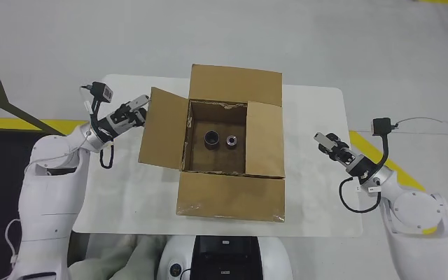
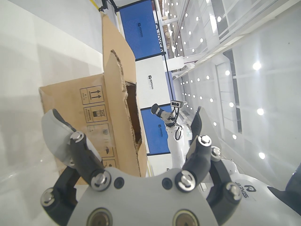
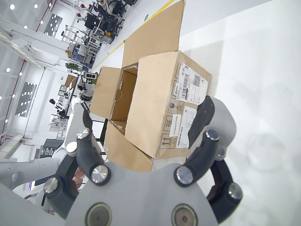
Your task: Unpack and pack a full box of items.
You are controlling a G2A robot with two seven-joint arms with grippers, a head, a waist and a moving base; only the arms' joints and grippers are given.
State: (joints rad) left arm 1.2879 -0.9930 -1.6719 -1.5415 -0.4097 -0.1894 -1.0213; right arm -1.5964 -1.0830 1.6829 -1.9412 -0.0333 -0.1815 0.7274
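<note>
One brown cardboard box (image 1: 231,197) stands mid-worktop (image 1: 315,112), three flaps folded out, the right one folded in over the opening. Two small round parts lie on its floor: a dark ring (image 1: 211,139) and a smaller grey one (image 1: 232,141). The left gripper (image 1: 142,107) and the right gripper (image 1: 322,138) flank the box, both spread and empty.

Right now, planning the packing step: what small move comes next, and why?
Probably push the left flap inward over the opening with the left gripper: the box stands open with only its right flap folded in, the ring and a smaller metal part lie on its floor, and that gripper is empty, jaws open.
</note>
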